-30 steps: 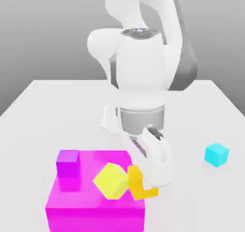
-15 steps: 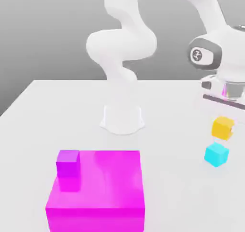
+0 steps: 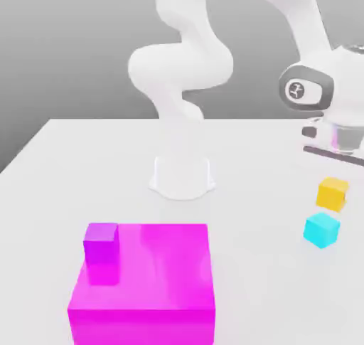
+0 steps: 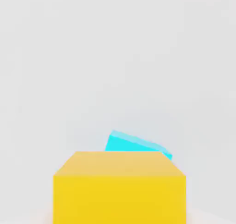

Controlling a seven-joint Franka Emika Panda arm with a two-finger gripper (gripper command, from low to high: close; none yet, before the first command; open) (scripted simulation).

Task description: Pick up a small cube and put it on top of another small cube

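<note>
Exterior view: the orange cube (image 3: 333, 193) hangs pinched in the fingers (image 3: 334, 167) just above the cyan cube (image 3: 322, 230), at its 12 o'clock. Pickup looks done; lowering and release onto it remain.

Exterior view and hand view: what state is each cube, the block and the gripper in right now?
orange cube: off the table, above the cyan cube, not touching it.
cyan cube: resting on the table, uncovered.
purple cube: sitting on a corner of the magenta block.
magenta block: on the table.
gripper: shut on the orange cube.
</note>
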